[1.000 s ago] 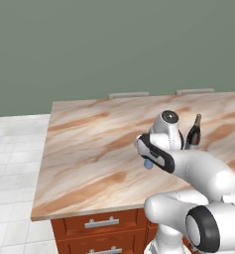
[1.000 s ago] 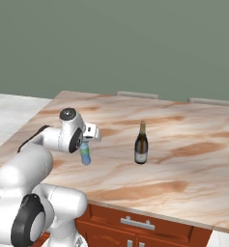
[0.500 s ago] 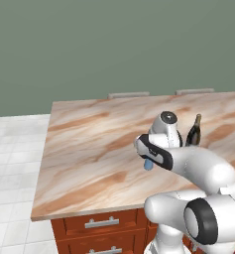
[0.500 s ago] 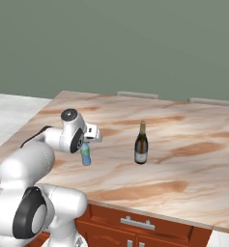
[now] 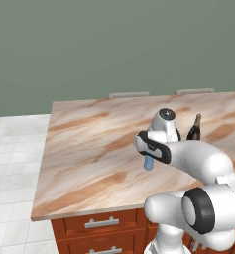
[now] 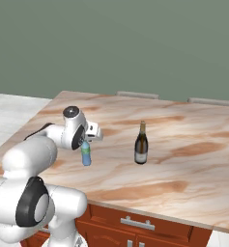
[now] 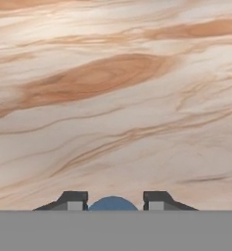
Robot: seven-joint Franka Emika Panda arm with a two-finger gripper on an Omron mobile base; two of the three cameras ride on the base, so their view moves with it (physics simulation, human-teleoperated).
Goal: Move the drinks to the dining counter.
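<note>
Both drinks stand on the dining tabletop [image 6: 193, 159], the wine bottle [image 6: 141, 144] at three o'clock of the blue plastic bottle [image 6: 86, 153], whose cap sits between open jaws, already released.

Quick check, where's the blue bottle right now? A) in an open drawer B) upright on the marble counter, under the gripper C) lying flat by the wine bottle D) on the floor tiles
B: the blue bottle stands upright on the counter directly under the gripper, apart from the wine bottle; the hand view has its top between the fingertips.
</note>
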